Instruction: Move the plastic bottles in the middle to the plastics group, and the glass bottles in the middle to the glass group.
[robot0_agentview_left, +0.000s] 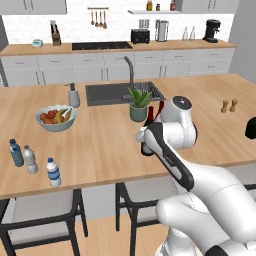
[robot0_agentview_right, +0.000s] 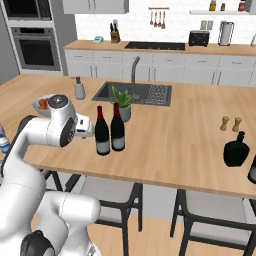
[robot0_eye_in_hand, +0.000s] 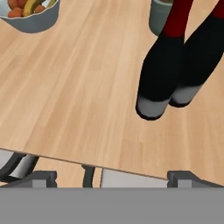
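Two tall dark wine bottles with red foil tops stand side by side mid-counter, the nearer (robot0_agentview_right: 102, 132) (robot0_eye_in_hand: 158, 83) and the farther (robot0_agentview_right: 118, 129) (robot0_eye_in_hand: 199, 65). Their red tops (robot0_agentview_left: 150, 115) peek out behind my arm. My gripper (robot0_eye_in_hand: 113, 178) (robot0_agentview_right: 92, 131) hovers just left of the nearer bottle, open, nothing between its fingers. At the counter's left end a small clear water bottle with a blue cap and blue label (robot0_agentview_left: 53, 172) stands near the front edge. Beside it are a blue-tinted dark-capped bottle (robot0_agentview_left: 16, 152) and a clear greyish one (robot0_agentview_left: 30, 160).
A potted plant (robot0_agentview_right: 121, 105) stands right behind the wine bottles, the sink (robot0_agentview_left: 122, 92) beyond it. A fruit bowl (robot0_agentview_left: 55, 118) sits left. Squat dark bottles (robot0_agentview_right: 236, 150) stand at the counter's right end, with two small shakers (robot0_agentview_right: 230, 123) nearby. Stools (robot0_agentview_left: 37, 215) sit under the front edge.
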